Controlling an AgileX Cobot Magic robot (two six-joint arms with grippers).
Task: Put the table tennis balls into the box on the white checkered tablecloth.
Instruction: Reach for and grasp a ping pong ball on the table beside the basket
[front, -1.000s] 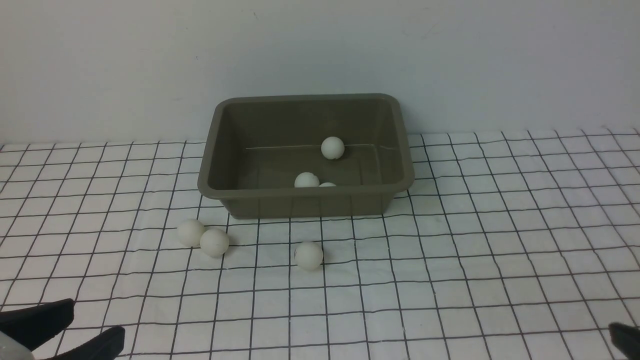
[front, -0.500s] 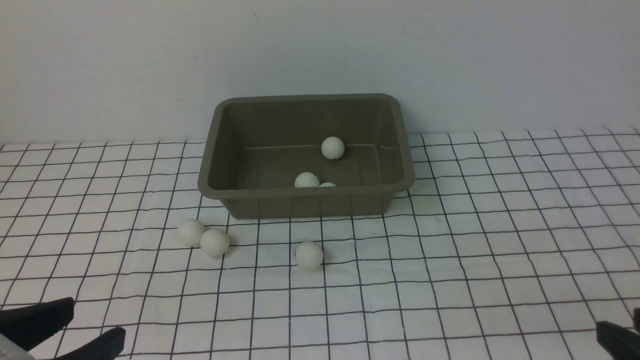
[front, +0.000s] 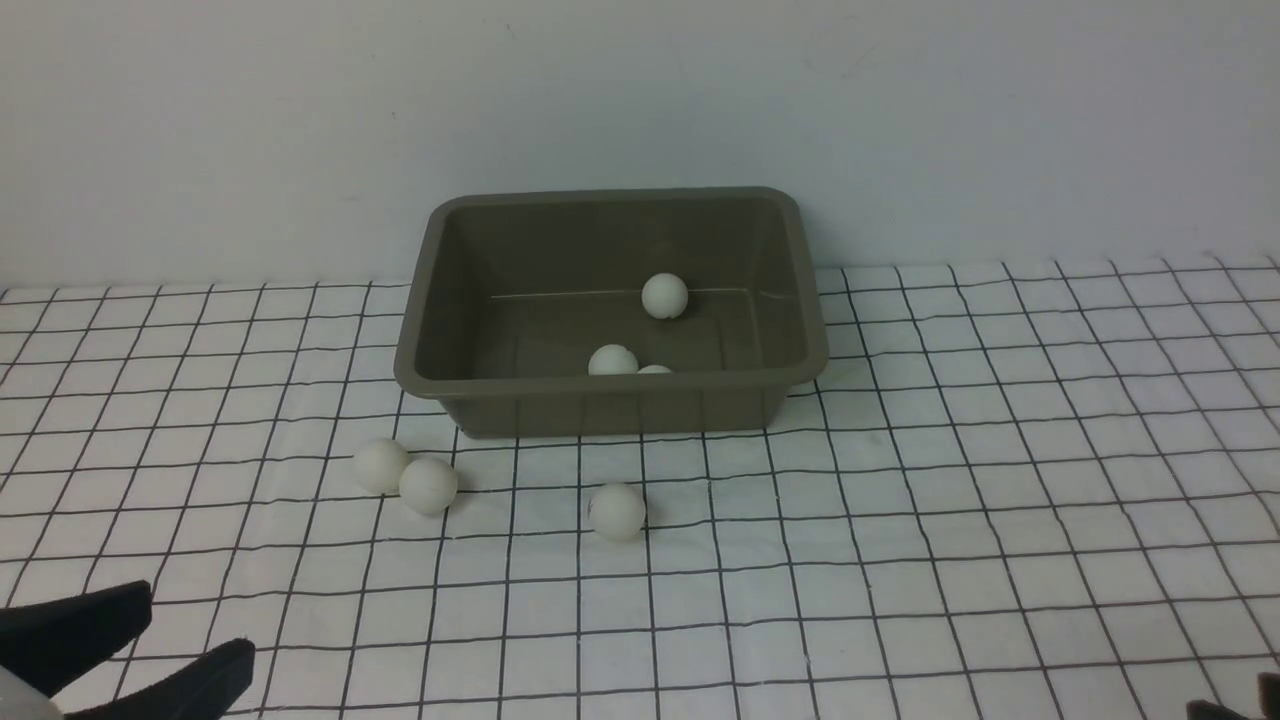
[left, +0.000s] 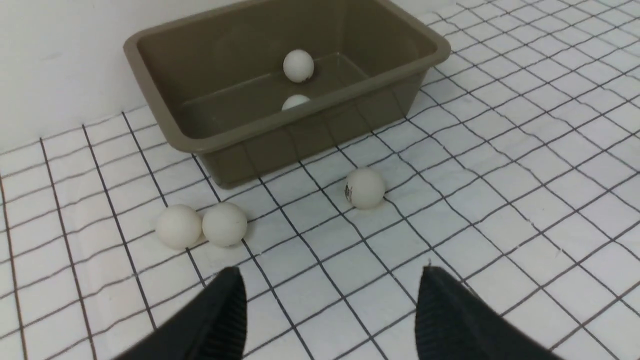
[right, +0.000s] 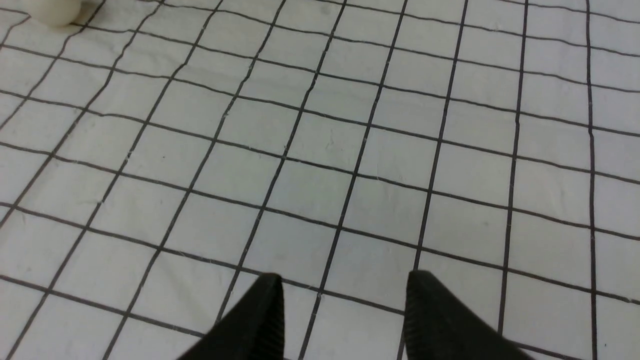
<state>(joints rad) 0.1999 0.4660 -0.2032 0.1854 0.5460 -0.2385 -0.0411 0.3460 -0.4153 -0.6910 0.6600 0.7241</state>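
My left pincer (left: 330, 272) hangs open and empty over the desk's near left corner. My right pincer (right: 342, 280), jaws apart with nothing between them, sits at the near right corner. The box (front: 610, 400) stands at the middle of the far edge with three balls (front: 664, 296) inside. Three more lie on the cloth (front: 900, 520) just before it: a touching pair (left: 224, 224) and a lone ball (left: 365, 187). I judge the lone ball easiest. I should come straight down, straddle it squarely, close gently so it doesn't squirt away, and stay clear of the pair.
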